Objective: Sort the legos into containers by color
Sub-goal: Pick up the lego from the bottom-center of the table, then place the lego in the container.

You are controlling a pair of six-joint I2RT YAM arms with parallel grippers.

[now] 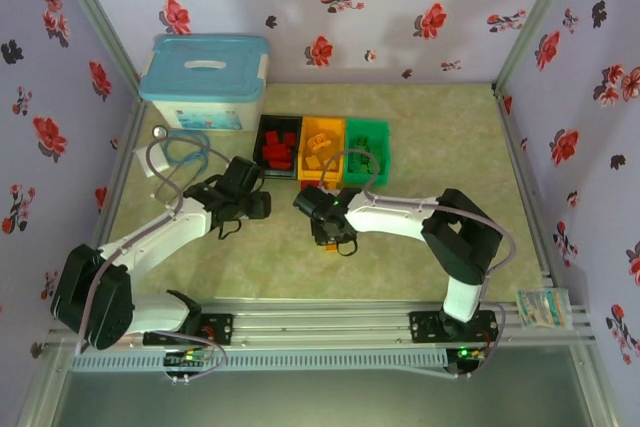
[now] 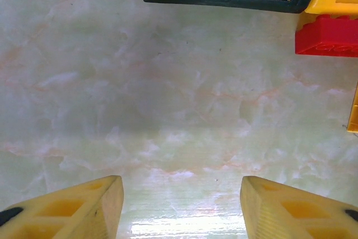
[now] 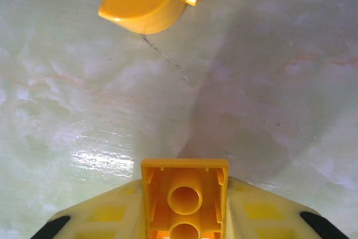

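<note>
Yellow lego [image 3: 184, 194], clamped in right gripper [image 3: 184, 205] (underside showing)

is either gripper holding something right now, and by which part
The right gripper clamps a yellow-orange brick by its opposite side walls; the left gripper holds nothing.

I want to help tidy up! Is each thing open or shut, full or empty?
left gripper: open, empty.
right gripper: shut on yellow brick.
white box: lid shut.
black bin: open, red bricks inside.
orange bin: open, yellow bricks inside.
green bin: open, green bricks inside.
</note>
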